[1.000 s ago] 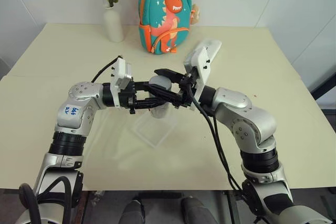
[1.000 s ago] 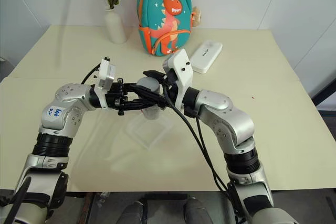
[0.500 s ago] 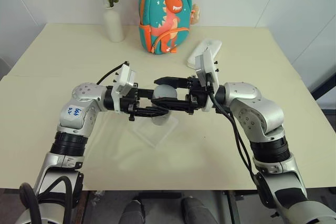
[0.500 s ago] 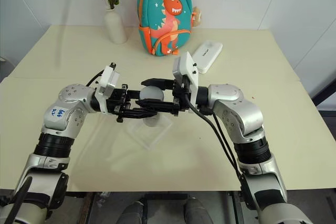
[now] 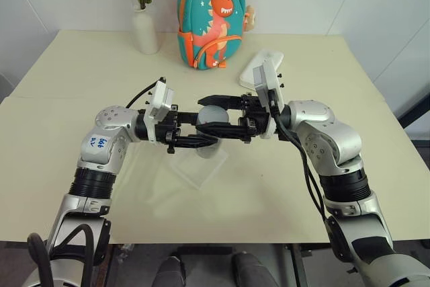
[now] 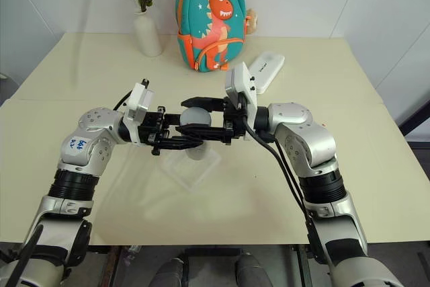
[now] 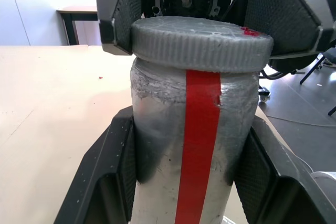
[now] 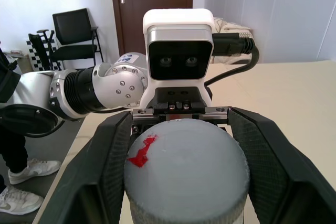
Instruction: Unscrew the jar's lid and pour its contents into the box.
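The pale counter [image 5: 60,139] spreads across the scene, with a teal dinosaur backpack [image 5: 210,17] standing at its far edge and a white flower vase [image 5: 144,30] just left of it. A white oblong case [image 6: 263,73] lies on the counter to the right of the backpack, beyond the right arm. Near the middle of the counter sits the box [image 5: 199,165], a shallow clear tray, directly below where the two arms meet. Above it, off the counter, the jar [image 7: 186,145] is held upright between the two end effectors. The left end effector [image 5: 193,134] reaches in level from the left and is clamped on the jar's body, its two black fingers [image 7: 107,174] pressed against opposite sides of the silvery wall, on which a red strip runs downward. The right end effector [image 5: 220,115] reaches in level from the right, higher up, at the height of the lid [image 8: 185,169]. Its fingers [image 8: 107,163] flank the grey ribbed cap on either side; in the right wrist view the pads meet the cap on both sides, so they grip it. The lid sits on the jar, with a small red mark on its top. The contents cannot be made out.
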### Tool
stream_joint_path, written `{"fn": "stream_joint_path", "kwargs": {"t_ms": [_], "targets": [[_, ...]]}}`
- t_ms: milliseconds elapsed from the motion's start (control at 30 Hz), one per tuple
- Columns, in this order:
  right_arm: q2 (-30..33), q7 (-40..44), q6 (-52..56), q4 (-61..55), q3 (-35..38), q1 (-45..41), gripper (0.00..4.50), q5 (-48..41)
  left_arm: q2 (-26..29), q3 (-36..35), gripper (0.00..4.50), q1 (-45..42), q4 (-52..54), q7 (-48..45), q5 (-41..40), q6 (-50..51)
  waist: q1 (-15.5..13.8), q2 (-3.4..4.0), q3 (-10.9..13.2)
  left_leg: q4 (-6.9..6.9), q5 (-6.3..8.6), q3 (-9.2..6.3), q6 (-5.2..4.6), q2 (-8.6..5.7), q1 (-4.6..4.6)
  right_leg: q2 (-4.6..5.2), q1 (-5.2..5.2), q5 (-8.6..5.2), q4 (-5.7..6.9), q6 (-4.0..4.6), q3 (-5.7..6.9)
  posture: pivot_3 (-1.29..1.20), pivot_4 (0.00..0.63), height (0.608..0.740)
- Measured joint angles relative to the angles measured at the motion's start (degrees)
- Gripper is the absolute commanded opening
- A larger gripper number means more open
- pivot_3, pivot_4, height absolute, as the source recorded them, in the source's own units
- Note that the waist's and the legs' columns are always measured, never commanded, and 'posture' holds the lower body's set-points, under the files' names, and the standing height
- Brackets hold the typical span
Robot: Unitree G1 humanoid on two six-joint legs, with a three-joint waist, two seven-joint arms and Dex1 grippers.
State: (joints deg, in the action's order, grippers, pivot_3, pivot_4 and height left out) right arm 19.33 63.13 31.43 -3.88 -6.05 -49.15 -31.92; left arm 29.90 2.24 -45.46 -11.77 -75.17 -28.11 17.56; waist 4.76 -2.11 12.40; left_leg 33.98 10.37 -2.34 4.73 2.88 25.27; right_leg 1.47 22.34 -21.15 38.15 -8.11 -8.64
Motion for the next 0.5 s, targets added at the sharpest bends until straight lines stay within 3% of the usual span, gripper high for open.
{"fn": "stream_joint_path", "kwargs": {"t_ms": [100, 500], "targets": [[-0.9, -0.1, -0.2, 0.0, 0.0, 0.0, 4.47, -0.1, -0.4, -1.1, 2.19, 0.0, -0.3, 1.2, -0.1, 0.1, 0.0, 0.0, 0.0, 0.02, -0.02, -0.02, 0.01, 0.0, -0.01, 0.0, 0.0, 0.0, 0.06, 0.0, 0.01, 0.0, 0.15, 0.74], [-1.7, -4.1, -0.1, -0.5, 0.0, -1.3, 4.47, 0.5, -2.2, -3.0, 2.19, 0.0, -0.3, 2.5, -1.2, 1.9, 0.0, 0.0, 0.0, 0.06, -0.06, -0.05, 0.02, -0.01, -0.02, 0.0, 0.01, 0.0, 0.18, 0.0, 0.03, 0.0, 0.15, 0.74]]}}
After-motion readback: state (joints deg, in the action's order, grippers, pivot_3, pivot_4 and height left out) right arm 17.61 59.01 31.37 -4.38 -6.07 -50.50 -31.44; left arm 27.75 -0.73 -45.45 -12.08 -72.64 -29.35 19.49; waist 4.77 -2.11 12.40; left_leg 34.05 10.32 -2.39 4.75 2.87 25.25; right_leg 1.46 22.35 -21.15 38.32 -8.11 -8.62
